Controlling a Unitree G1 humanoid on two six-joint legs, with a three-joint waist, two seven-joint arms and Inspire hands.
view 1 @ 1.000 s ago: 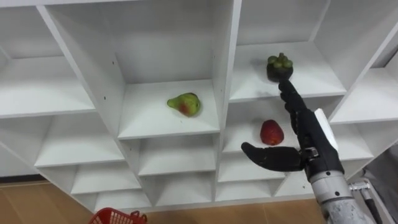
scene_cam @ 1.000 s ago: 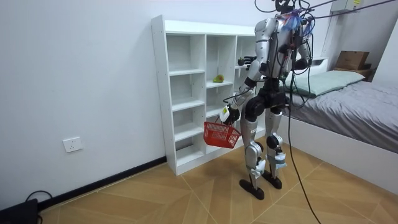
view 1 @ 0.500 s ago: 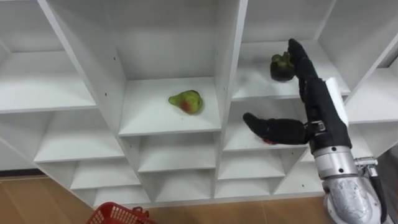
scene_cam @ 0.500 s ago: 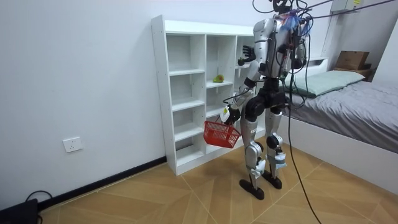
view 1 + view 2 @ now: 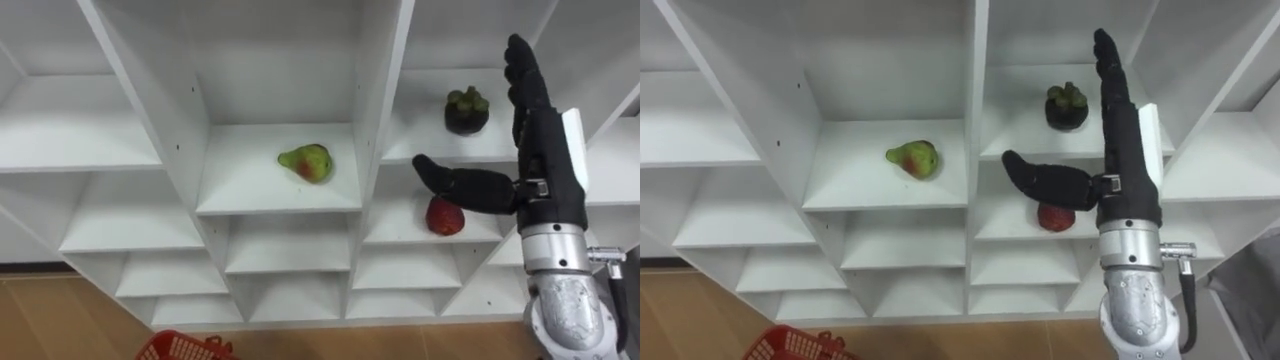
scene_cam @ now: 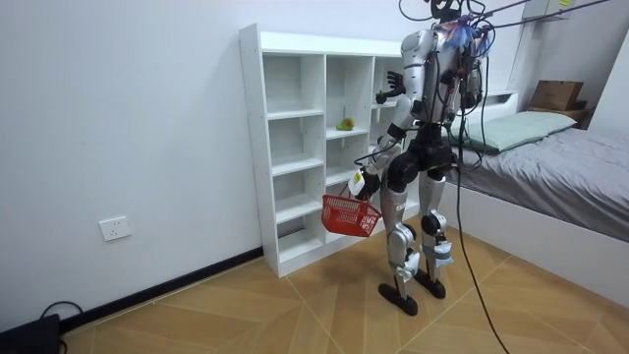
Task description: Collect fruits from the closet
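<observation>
Before the robot stood a tall white closet (image 5: 380,100), with a bed (image 6: 550,157) at the room view's right. A red basket (image 6: 350,215) hung under the left hand (image 6: 360,183); I could not tell its grip. The right hand (image 5: 545,165) was flat and wide open, holding nothing, at 3 o'clock of a dark fruit (image 5: 466,110). Its thumb hid the top of a red fruit (image 5: 444,218). A green pear (image 5: 306,162) lay at 9 o'clock, past a board.

Both eye views face the white shelf unit (image 5: 385,100) closely from the robot's head; the room view, standing well back beside the robot, shares that unit and its pear (image 5: 306,162).
</observation>
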